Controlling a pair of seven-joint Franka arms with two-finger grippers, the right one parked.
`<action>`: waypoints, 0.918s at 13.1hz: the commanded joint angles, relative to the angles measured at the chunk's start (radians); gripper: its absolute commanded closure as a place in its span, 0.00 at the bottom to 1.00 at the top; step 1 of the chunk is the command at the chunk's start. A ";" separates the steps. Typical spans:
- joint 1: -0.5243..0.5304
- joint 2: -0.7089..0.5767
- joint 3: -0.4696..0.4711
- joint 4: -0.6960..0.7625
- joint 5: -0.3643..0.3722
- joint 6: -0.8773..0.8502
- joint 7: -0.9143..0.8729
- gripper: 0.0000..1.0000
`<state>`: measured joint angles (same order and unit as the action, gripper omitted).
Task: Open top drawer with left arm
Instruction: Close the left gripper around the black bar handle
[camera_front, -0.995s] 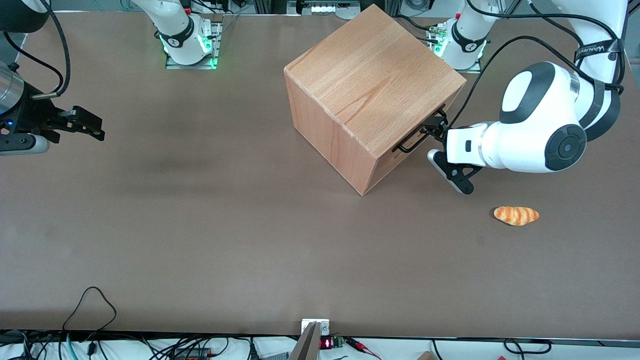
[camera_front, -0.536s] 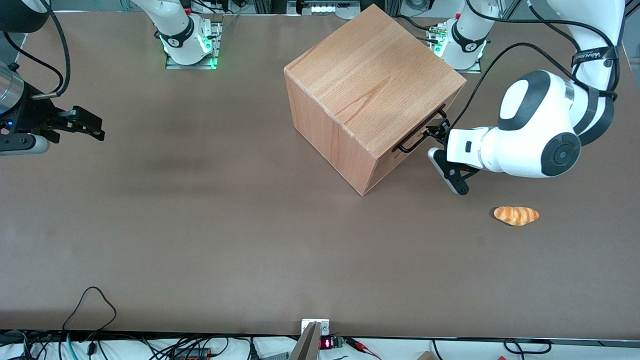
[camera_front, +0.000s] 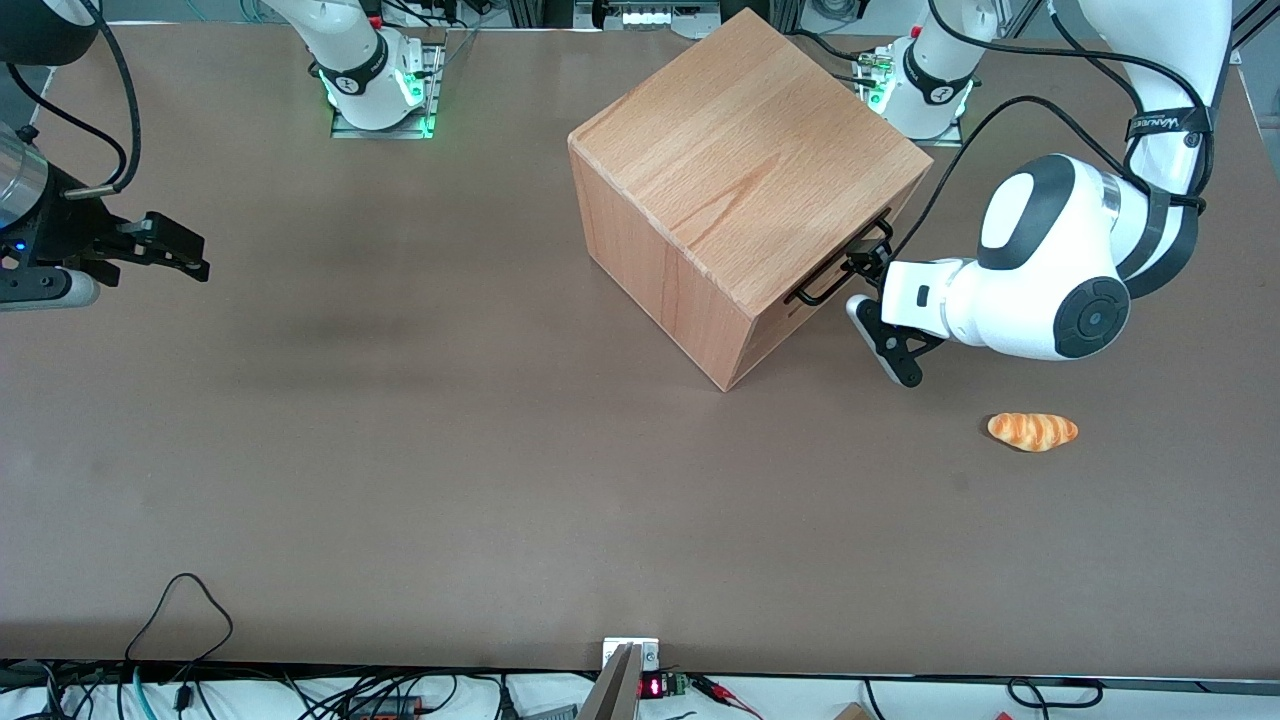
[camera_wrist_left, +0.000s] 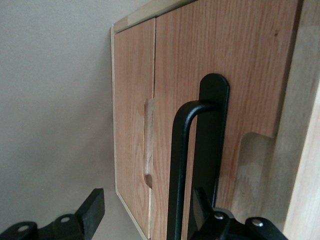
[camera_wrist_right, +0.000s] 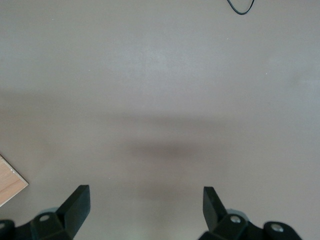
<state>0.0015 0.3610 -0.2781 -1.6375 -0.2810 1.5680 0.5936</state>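
We judge the main risk to be the light beech-wood cube cabinet (camera_front: 740, 180) sliding on the brown surface (camera_front: 400, 450) if the pull runs off-axis. Its shallow top drawer (camera_wrist_left: 210, 75) sits closed. The white left arm (camera_front: 1040, 290) reaches in level; its black two-finger tool (camera_front: 868, 262) stands released, fingers straddling the thin black wire handle (camera_wrist_left: 182, 165), ungripped

One cabinet (camera_front: 740, 180) — one bread roll (camera_front: 1032, 431)
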 joint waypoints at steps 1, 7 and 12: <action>0.000 -0.040 -0.001 -0.038 -0.003 0.017 0.026 0.21; -0.005 -0.060 -0.013 -0.080 -0.003 0.050 0.022 0.22; -0.005 -0.076 -0.015 -0.125 -0.003 0.092 0.023 0.24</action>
<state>-0.0072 0.3259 -0.2902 -1.7125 -0.2810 1.6391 0.5955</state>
